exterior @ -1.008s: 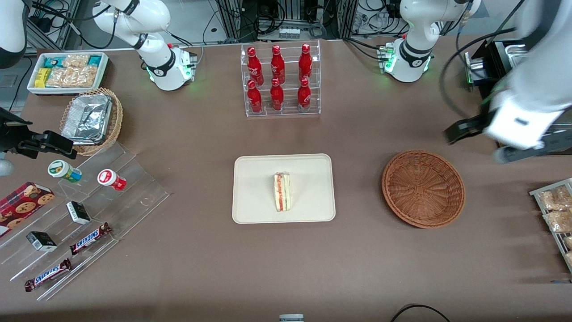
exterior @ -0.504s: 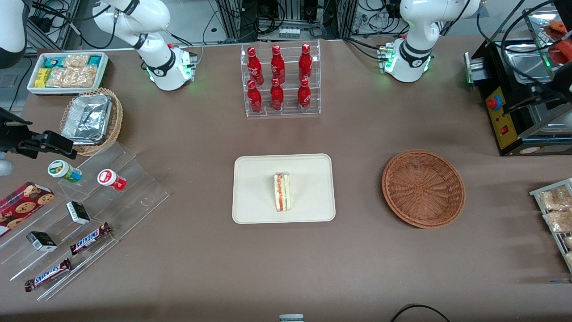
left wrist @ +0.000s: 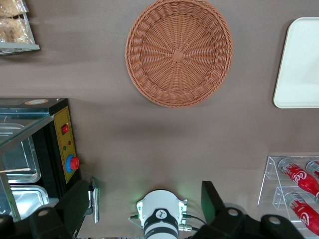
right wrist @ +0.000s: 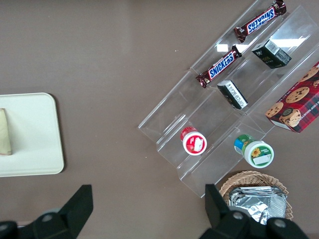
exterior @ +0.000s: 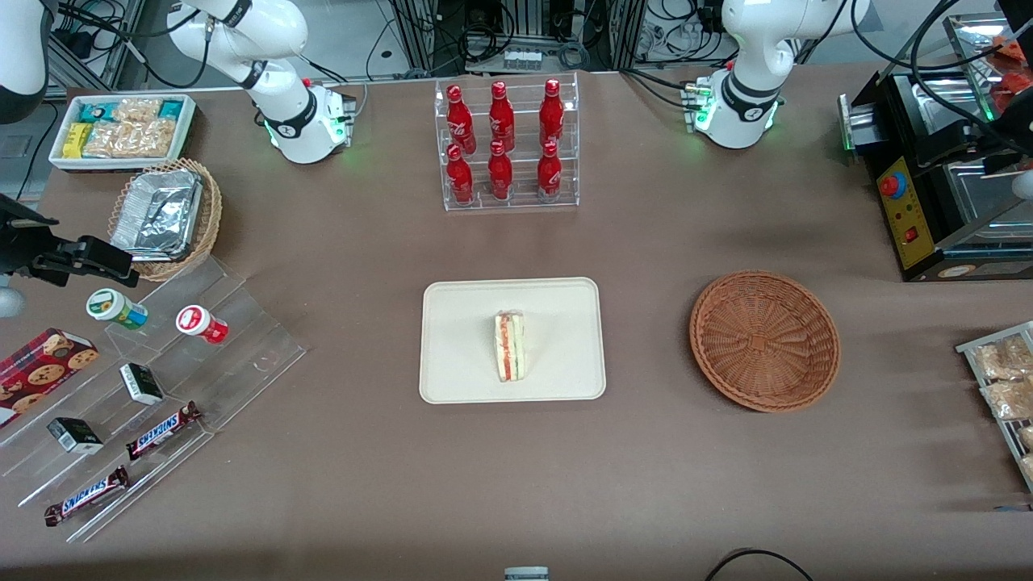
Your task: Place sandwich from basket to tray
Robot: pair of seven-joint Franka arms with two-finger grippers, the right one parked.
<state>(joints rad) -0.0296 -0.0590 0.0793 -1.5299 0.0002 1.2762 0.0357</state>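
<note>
cream tray [exterior: 456, 319] already carries the sandwich [exterior: 509, 347], its long axis running toward the front camera, while the wicker basket [left wrist: 178, 52] sits bare on the surface, well below the raised gripper [left wrist: 147, 211], whose fingers [left wrist: 212, 199] are spread and hold nothing.

Sandwich on tray, basket beside it

The sandwich [exterior: 509, 347] lies on the tray [exterior: 460, 323] at mid-tabletop [exterior: 363, 484]; the basket [exterior: 764, 340] sits near it toward the working arm's end (holding nothing), with the pincer [left wrist: 144, 209], fingers apart, high above.
</note>
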